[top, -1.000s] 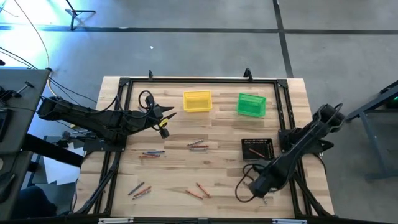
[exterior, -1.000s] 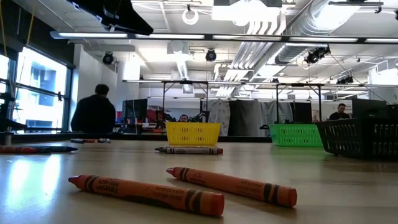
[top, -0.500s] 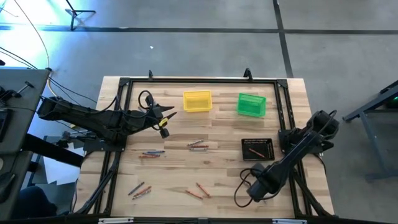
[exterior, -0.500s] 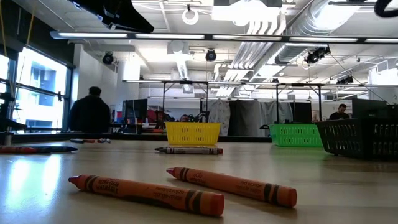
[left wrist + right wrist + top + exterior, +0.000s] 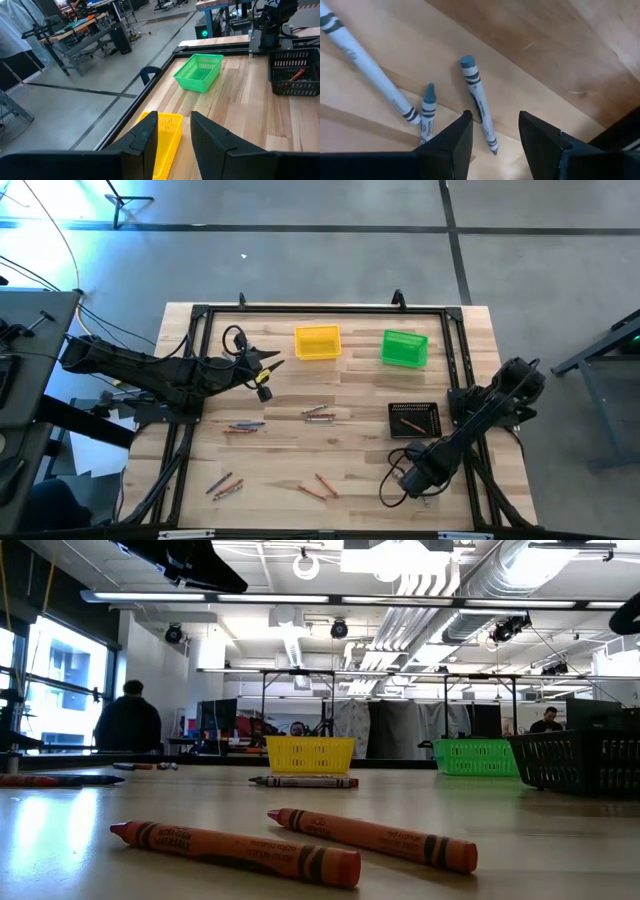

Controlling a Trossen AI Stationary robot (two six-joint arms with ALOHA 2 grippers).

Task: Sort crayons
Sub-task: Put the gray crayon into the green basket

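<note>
Crayons lie flat on the wooden table in small groups: orange-red and blue-grey ones (image 5: pixel 243 426), grey ones (image 5: pixel 320 412), some at the near left (image 5: pixel 225 483), and two orange-red ones (image 5: pixel 318 486), which also show in the low view (image 5: pixel 235 852). One orange crayon (image 5: pixel 412 423) lies in the black bin (image 5: pixel 414 408). My right gripper (image 5: pixel 416 480) is open, pointing down over a blue-grey crayon (image 5: pixel 479 107) that lies ahead of its fingers, beside another blue-grey one (image 5: pixel 426 117) and a white one (image 5: pixel 365 60). My left gripper (image 5: pixel 268 365) is open and empty, above the table left of the yellow bin (image 5: pixel 317 343).
A green bin (image 5: pixel 404 348) stands at the far right of the table beside the yellow bin. A black frame (image 5: pixel 320 308) runs around the table's edges. In the low view a person (image 5: pixel 127 720) stands in the room beyond the table.
My right gripper has moved a little toward the table's near edge and come down; its arm now shows at the low view's upper right. The person in the room has walked to the left.
</note>
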